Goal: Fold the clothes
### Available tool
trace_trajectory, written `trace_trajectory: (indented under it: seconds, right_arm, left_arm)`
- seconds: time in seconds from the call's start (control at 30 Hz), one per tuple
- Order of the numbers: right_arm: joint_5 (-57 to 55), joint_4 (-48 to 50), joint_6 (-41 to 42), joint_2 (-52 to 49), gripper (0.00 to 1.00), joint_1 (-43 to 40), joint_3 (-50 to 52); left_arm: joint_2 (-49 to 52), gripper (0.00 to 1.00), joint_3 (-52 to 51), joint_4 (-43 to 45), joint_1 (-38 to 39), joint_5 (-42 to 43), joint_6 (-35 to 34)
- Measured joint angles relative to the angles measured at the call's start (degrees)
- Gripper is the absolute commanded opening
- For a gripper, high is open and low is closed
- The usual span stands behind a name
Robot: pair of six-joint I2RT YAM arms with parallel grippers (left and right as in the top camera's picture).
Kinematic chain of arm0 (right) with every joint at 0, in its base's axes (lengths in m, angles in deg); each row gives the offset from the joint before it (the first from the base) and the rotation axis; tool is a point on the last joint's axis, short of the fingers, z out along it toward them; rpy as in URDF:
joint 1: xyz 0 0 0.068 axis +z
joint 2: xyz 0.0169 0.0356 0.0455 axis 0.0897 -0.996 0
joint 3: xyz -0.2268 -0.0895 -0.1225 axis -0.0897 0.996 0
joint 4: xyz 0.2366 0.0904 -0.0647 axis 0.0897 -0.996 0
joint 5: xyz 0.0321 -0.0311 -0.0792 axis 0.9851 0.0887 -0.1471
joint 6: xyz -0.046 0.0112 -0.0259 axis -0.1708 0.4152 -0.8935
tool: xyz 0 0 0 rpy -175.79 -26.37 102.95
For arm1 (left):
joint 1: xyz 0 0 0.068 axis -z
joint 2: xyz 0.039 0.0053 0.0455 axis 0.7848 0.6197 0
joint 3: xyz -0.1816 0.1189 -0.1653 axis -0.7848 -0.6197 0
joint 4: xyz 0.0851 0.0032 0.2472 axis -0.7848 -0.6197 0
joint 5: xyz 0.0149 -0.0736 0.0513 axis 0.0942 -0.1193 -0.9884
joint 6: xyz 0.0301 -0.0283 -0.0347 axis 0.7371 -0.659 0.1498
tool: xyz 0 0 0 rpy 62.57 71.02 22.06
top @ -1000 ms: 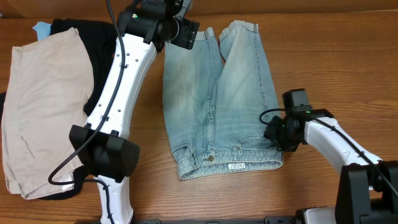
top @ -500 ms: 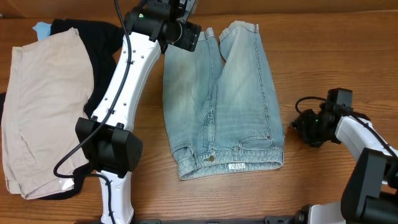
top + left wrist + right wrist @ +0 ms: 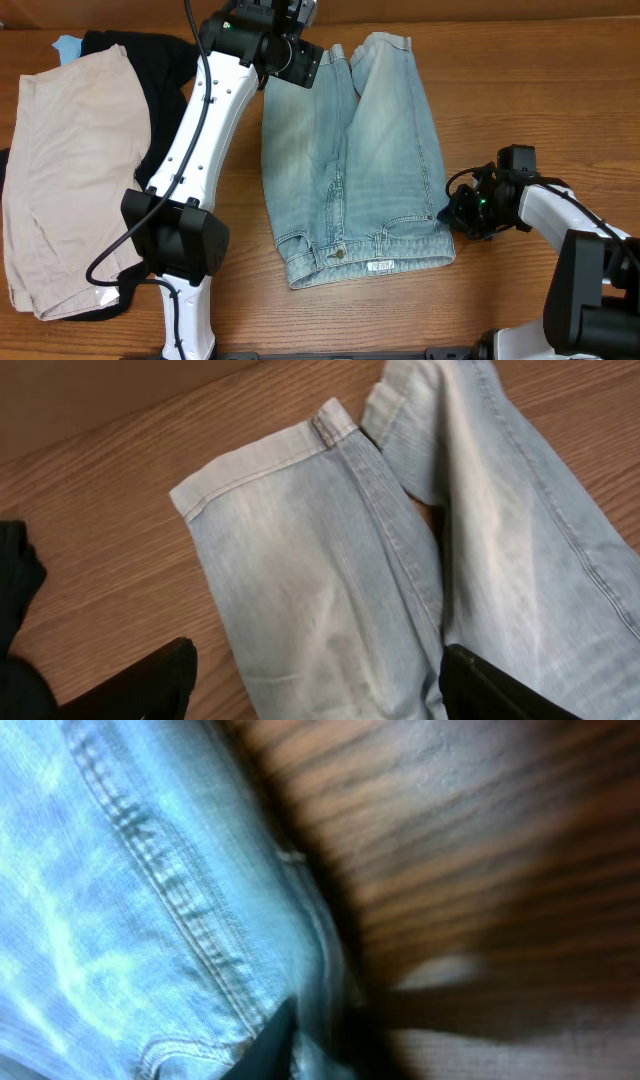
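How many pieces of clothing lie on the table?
3: denim shorts in the middle, beige shorts at the left, a black garment partly under them. A blue scrap behind may be another.

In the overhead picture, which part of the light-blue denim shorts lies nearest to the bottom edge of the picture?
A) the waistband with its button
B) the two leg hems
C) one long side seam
A: the denim shorts lie with the waistband button at the near end, and the leg hems point to the far edge.
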Motion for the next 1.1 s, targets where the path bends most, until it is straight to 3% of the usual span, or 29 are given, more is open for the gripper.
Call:
trace_trajectory:
  seconds: [0.17, 0.47, 0.77, 0.93, 1.1]
  right_arm:
    - [-0.50, 9.22, 4.00, -0.33, 0.04, -3.26, -0.07]
    - [-1.46, 19.56, 11.04, -0.55, 0.04, -17.90, -2.23]
    - [-2.67, 3.76, 9.88, -0.55, 0.04, -22.10, -2.54]
    - [-3.13, -7.10, 7.93, -0.55, 0.04, -18.53, -2.58]
    - [-2.95, -10.21, 7.30, -0.39, 0.04, -10.88, -1.60]
  left_arm:
    - [0.00, 0.80, 0.00, -0.07, -0.02, 0.00, 0.00]
    - [0.00, 0.80, 0.00, -0.07, 0.00, 0.00, 0.00]
    - [0.02, 0.83, 0.00, -2.27, -0.02, 0.00, 0.00]
    - [1.25, 0.80, 0.02, -5.20, -0.02, 0.00, -0.02]
    - [6.25, 0.79, 0.02, -6.80, -0.24, 0.00, -0.02]
